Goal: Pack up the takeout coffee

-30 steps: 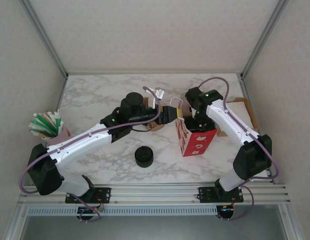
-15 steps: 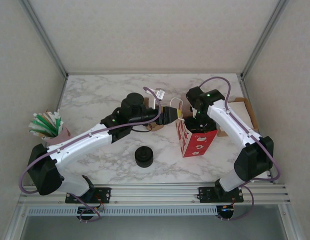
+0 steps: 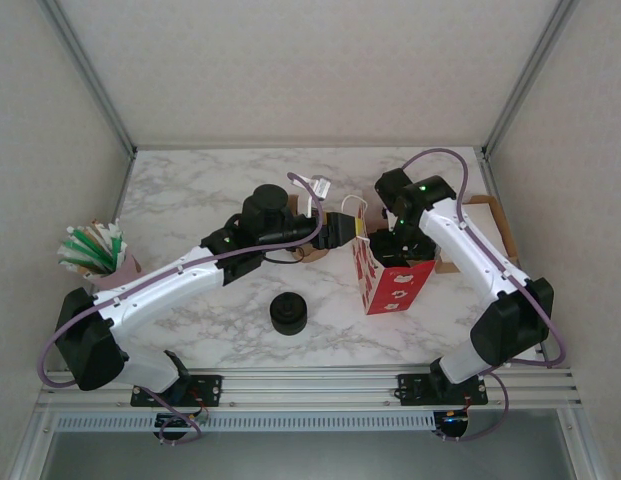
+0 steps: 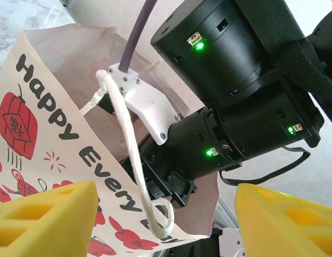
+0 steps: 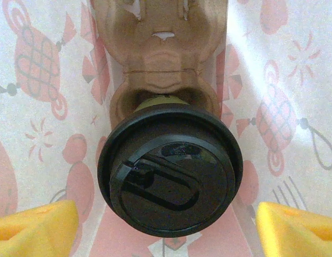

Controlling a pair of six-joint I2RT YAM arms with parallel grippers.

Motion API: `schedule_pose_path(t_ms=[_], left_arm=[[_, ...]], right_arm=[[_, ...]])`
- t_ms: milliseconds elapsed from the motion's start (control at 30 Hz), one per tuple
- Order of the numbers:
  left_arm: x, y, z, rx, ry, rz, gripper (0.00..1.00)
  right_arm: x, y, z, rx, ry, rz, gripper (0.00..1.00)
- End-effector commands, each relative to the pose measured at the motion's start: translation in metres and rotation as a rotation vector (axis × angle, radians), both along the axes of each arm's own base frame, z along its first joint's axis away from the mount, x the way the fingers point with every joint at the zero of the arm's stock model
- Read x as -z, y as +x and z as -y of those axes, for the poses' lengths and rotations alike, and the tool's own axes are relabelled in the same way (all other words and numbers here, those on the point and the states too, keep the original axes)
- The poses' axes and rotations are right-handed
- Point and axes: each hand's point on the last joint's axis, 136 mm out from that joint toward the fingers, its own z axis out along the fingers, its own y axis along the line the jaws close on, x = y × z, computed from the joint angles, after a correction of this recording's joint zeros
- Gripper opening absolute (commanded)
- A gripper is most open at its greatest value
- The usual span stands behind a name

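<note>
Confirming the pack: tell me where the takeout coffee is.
In the right wrist view the takeout coffee sits inside the red-printed paper bag, in a brown cup carrier; the bag stands right of centre.

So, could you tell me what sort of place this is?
Probably a robot test cell staged as a café counter: a marble-look table inside plain framed walls, a printed paper bag holding the lidded coffee, and a cup of straws.

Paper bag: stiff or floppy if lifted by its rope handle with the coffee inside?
Probably floppy: the paper bag has thin, translucent-looking walls that may buckle. Its rope handle stands up in a loop above the rim. The takeout coffee in its cardboard carrier weights the bottom, likely steadying it.
</note>
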Motion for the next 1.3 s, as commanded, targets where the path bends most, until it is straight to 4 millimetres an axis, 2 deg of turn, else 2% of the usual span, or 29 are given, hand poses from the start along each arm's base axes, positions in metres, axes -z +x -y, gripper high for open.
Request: schedule_pose_path(t_ms=[0, 400, 833, 1000, 1267], left_arm=[[-0.013, 0.001, 0.004, -0.002, -0.012, 0.033, 0.68], [-0.013, 0.001, 0.004, 0.000, -0.012, 0.033, 0.68], [-0.013, 0.002, 0.004, -0.006, -0.012, 0.032, 0.68], [-0.012, 0.003, 0.003, -0.014, -0.009, 0.033, 0.68], [-0.013, 0.003, 0.003, -0.015, -0.011, 0.032, 0.68]], right_arm=[[-0.012, -0.003, 0.004, 0.017, -0.004, 0.017, 0.87], [-0.008, -0.004, 0.004, 0.015, -0.004, 0.012, 0.87], [-0.022, -0.006, 0.008, 0.025, -0.001, 0.050, 0.86], [-0.029, -0.007, 0.009, 0.026, 0.005, 0.070, 0.83], [-0.041, -0.010, 0.007, 0.021, 0.020, 0.111, 0.72]])
